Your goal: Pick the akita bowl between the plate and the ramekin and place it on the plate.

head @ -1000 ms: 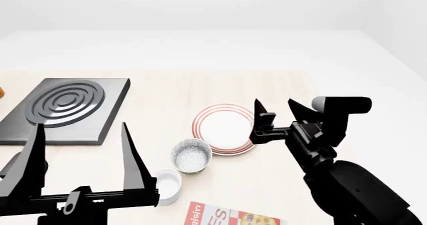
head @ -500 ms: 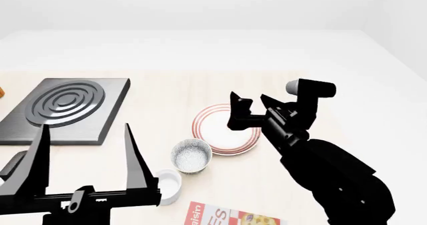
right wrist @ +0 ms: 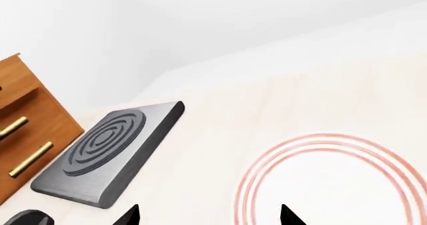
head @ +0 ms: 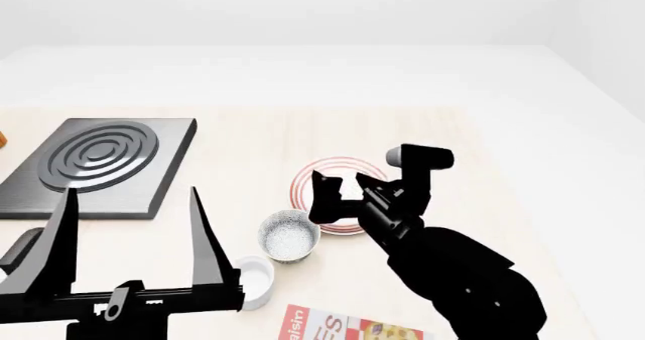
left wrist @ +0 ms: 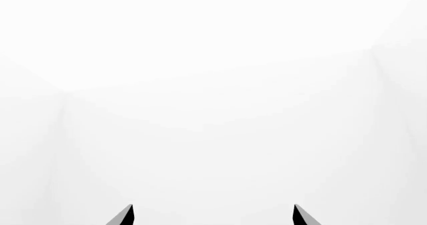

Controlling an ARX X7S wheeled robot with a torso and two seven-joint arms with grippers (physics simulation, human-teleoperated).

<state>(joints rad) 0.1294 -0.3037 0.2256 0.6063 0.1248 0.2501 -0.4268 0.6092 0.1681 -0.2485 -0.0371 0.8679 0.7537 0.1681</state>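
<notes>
The grey speckled akita bowl (head: 289,234) stands upright on the table between the red-ringed white plate (head: 339,162) and the plain white ramekin (head: 256,278). My right gripper (head: 343,193) hovers open over the near left part of the plate, just behind and to the right of the bowl, holding nothing. In the right wrist view the plate (right wrist: 333,185) shows beyond the gripper (right wrist: 208,216); the bowl is out of that view. My left gripper (head: 131,238) stands open and empty at the near left, one finger partly covering the ramekin. The left wrist view shows only white beyond the left gripper (left wrist: 212,216).
A black slab with concentric rings (head: 101,166) lies at the far left, also visible as the slab (right wrist: 107,152). A wooden drawer unit (right wrist: 27,135) stands beyond it. A printed box (head: 343,329) lies at the near edge, in front of the bowl.
My right arm has swung left and nearer, from beside the plate's right rim to over its near left part. The left gripper has barely shifted. Bowl, plate and ramekin stay put.
</notes>
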